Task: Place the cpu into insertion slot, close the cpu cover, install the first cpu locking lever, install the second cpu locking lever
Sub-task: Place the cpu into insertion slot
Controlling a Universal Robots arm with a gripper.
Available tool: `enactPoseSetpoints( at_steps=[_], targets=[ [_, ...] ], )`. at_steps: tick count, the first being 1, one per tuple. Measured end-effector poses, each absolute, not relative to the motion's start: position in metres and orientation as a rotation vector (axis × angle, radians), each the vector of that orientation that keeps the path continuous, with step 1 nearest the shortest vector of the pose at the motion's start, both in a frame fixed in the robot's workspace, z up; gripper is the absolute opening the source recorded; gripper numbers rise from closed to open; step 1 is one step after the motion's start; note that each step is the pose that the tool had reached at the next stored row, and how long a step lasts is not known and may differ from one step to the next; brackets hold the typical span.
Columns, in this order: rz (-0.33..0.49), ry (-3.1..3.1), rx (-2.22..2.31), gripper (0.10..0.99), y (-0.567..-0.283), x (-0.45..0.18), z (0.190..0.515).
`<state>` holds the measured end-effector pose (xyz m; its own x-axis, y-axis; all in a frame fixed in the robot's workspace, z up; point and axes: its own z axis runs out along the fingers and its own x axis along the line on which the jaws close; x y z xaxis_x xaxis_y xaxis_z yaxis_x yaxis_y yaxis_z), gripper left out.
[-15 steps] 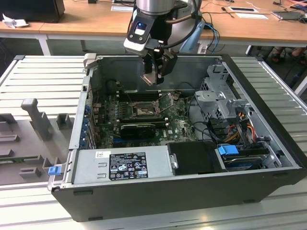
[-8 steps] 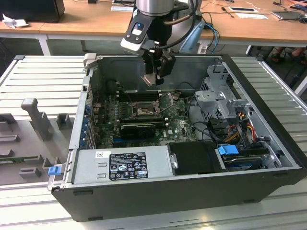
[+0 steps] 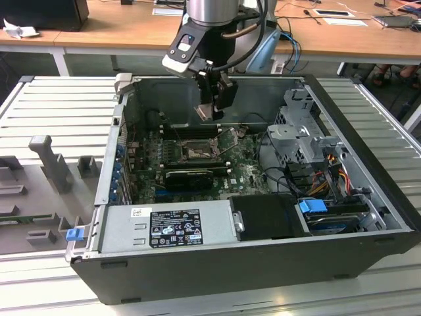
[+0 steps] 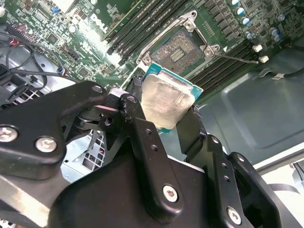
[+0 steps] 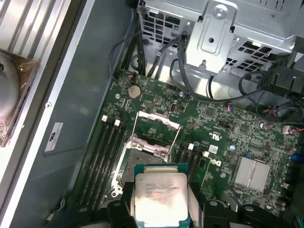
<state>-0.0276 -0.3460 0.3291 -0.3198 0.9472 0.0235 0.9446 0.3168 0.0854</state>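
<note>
The gripper (image 3: 214,105) hangs inside the open case (image 3: 217,276), clamped on the cpu (image 4: 166,102) by its edges, above the slot (image 4: 182,47) and not touching it. The slot looks bare and the cover (image 5: 153,128) stands raised. By my reckoning nothing is seated yet, and seating, closing and latching all remain.

Dull silver cpu (image 5: 159,197) (teal rim, faint grey print) against a matt black gripper (image 4: 163,113); green motherboard (image 5: 213,118) dotted with silver parts; finned silver heatsink (image 5: 252,173); dark grey case (image 3: 263,266) with a white-and-black label (image 3: 174,228); blue clip (image 3: 74,233); pale grey ribbed table (image 3: 52,112); orange-brown desk (image 3: 105,33).
</note>
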Motion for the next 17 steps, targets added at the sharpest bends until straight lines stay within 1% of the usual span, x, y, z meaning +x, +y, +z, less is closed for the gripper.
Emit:
enactPoseSetpoints(
  at_steps=[17],
  targets=[
    [0.128,2.487,1.861,0.533,-0.346,-0.0276,0.3235]
  ],
)
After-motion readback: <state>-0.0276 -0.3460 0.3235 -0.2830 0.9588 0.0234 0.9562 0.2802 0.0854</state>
